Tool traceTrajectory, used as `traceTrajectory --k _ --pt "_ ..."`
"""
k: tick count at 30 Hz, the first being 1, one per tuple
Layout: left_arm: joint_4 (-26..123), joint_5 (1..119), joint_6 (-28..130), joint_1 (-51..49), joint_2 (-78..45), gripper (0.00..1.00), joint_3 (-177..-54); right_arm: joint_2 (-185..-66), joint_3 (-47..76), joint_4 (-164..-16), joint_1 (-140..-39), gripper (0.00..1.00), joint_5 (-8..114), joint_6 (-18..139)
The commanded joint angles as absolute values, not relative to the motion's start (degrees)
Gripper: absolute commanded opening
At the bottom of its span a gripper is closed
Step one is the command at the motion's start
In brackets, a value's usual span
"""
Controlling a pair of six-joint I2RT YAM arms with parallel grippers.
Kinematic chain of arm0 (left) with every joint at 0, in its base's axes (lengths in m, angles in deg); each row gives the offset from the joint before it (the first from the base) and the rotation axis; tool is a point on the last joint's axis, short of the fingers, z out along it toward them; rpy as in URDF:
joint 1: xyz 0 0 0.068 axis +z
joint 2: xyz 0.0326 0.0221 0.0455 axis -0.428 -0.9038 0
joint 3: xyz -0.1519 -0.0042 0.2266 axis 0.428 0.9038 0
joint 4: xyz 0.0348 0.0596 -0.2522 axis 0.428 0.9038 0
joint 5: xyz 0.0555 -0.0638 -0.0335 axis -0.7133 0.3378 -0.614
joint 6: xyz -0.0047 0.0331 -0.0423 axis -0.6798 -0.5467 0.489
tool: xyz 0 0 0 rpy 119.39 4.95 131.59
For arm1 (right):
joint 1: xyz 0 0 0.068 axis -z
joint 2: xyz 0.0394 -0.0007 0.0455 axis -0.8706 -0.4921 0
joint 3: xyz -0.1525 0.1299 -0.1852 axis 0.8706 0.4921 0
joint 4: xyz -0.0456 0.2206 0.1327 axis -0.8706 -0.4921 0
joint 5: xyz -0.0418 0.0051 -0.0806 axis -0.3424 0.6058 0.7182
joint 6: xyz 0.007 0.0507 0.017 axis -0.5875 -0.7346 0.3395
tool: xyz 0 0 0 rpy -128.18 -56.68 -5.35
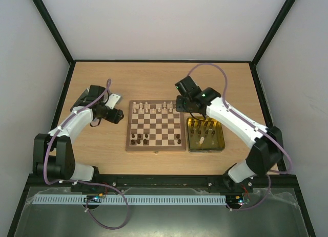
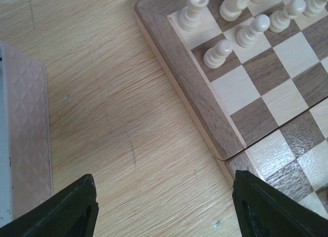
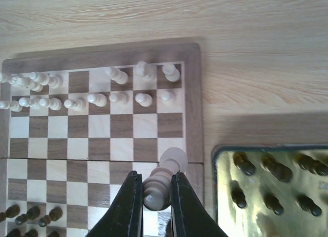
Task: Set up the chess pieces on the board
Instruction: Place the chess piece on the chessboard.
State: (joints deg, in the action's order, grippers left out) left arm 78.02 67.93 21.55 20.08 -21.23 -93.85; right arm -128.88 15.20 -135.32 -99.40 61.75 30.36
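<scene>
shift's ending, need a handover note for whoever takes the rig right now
Left tool: open, empty, over the table beside the board.
Right tool: shut on a pale piece above the board's right side.
Done: pale pieces fill most of the far two rows; a few dark pieces stand on the near rows.
Left: place the held piece; bring the dark ones over from the tin.
</scene>
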Motion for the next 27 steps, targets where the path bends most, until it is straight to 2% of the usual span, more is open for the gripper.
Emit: traceTrajectory --k 1,5,15,27 --pt "77.73 67.51 21.92 20.96 -20.2 0.74 -93.32 -135.21 8.55 -134.31 -99.72 0.02 59.74 32.56" --pt "77.69 67.91 22.01 21.46 -20.02 0.77 -93.29 -141.46 2.92 -133.44 -99.77 0.02 57.36 32.66" --pt "77.46 68.38 22.02 21.82 -20.17 0.78 -93.29 -151.85 -9.07 -133.94 -101.17 0.02 56.17 33.16" --pt "77.27 68.33 22.01 22.13 -19.9 0.78 -93.03 -162.19 -17.81 -135.35 -102.57 0.02 55.81 34.13"
